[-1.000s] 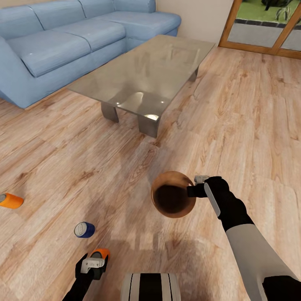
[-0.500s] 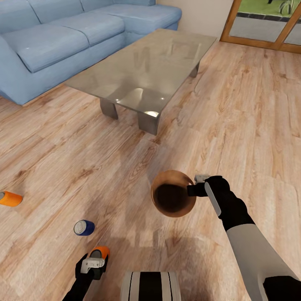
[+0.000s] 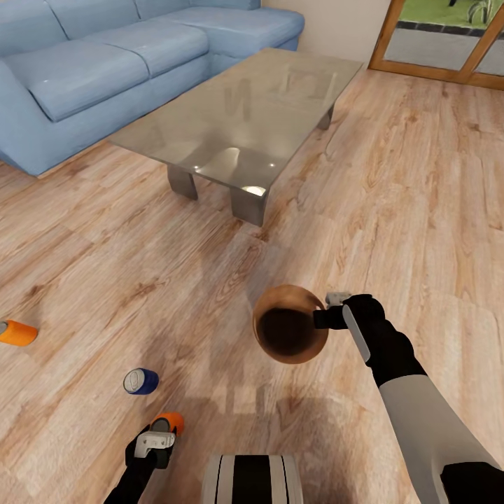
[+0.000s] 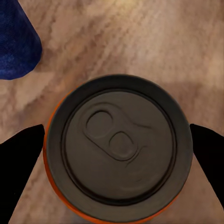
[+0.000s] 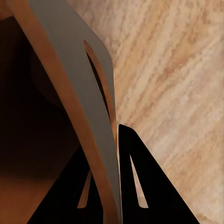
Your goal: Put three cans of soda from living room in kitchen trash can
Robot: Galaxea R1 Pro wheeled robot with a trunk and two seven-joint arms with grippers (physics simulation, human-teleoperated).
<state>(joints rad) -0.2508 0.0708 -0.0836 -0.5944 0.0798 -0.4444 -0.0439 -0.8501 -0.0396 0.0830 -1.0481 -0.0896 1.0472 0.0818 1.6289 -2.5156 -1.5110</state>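
An orange can of soda [image 3: 169, 422] stands upright on the wood floor at the near left, and its grey top [image 4: 119, 149] faces the left wrist camera. My left gripper [image 3: 157, 444] comes down over it, one black finger [image 4: 21, 163] against each side, shut on it. A blue can [image 3: 141, 381] lies just beyond, also seen as the blue can [image 4: 16, 42]. Another orange can [image 3: 15, 333] lies at the far left edge. My right gripper [image 3: 327, 312] is shut on the rim of the trash can [image 3: 290, 332], whose grey wall [image 5: 77, 60] sits between the fingers.
This is the living room. A low glass table [image 3: 238, 119] stands ahead, with the blue corner sofa [image 3: 84, 70] behind it at the left. A wood-framed glass door [image 3: 448, 42] is at the far right. Bare wood floor [image 3: 420, 210] stretches to the right.
The head view tilted down slightly a second ago. The left gripper has closed on the orange can. The right arm and trash can have stayed put.
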